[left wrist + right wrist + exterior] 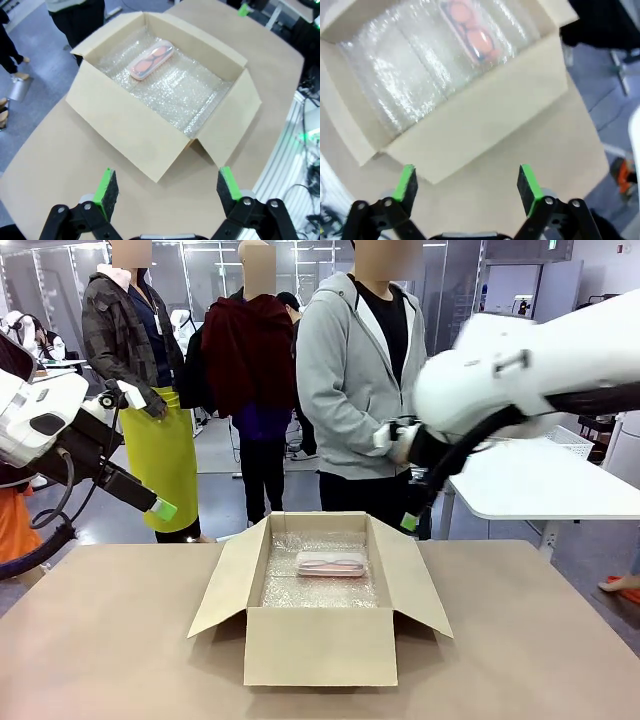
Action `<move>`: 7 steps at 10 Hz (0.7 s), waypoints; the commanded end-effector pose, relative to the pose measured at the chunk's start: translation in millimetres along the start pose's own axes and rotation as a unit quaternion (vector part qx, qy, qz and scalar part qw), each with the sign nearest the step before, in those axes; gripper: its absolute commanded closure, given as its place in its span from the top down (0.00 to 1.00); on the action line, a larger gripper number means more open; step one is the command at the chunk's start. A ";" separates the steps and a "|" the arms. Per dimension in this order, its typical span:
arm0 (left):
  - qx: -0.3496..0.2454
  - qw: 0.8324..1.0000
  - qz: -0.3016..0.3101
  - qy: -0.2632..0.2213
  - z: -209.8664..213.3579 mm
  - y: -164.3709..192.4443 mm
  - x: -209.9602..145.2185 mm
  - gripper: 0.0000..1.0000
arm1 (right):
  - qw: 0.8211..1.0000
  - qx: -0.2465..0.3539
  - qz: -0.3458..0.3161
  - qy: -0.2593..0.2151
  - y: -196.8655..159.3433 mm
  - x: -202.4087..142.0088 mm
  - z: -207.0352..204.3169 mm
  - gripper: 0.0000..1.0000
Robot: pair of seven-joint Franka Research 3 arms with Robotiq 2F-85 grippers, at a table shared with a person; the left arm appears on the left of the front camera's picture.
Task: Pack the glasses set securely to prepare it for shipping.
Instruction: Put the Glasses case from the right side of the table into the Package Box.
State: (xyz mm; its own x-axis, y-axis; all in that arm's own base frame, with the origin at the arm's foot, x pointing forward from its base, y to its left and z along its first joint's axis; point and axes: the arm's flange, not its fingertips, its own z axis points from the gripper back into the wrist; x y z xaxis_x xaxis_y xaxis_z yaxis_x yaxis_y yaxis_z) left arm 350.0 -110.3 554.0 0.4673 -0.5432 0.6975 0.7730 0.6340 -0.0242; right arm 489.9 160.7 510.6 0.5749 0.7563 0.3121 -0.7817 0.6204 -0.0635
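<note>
Clearance matters: my left gripper (166,176) and right gripper (467,172) hang spread, empty; I'd descend squarely into the box (125,131) toward the 1 pink case (151,61).

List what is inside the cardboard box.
A pale pink glasses case lies on the bubble wrap lining the cardboard box. The wrap hides the box floor and anything under it.

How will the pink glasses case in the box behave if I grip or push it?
The pink glasses case looks rigid, so it should probably lift as one piece. Its glossy clear covering may slip in a grip. Lying flat on the bubble wrap, it would likely slide rather than roll.
</note>
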 end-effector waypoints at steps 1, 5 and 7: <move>-0.005 1.000 0.001 -0.008 0.8 0.8 0.3 1.00 | 0.997 -0.031 -0.065 -0.033 20.5 -56.3 12.1 1.00; -0.005 1.000 0.001 -0.008 0.8 0.8 0.3 1.00 | 0.972 -0.045 -0.220 -0.066 8.8 -138.0 35.2 1.00; -0.005 1.000 0.001 -0.008 0.8 0.8 0.3 1.00 | 0.965 -0.069 -0.244 -0.073 12.2 -155.3 42.0 1.00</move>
State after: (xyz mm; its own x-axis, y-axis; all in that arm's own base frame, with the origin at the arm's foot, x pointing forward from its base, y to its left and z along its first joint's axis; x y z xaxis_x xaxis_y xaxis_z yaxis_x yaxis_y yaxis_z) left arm 350.0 -110.4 554.0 0.4681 -0.5422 0.6978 0.7724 0.6346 -0.0251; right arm 390.8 35.7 502.5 0.8164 0.3683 0.4447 -0.4270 0.9035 0.0356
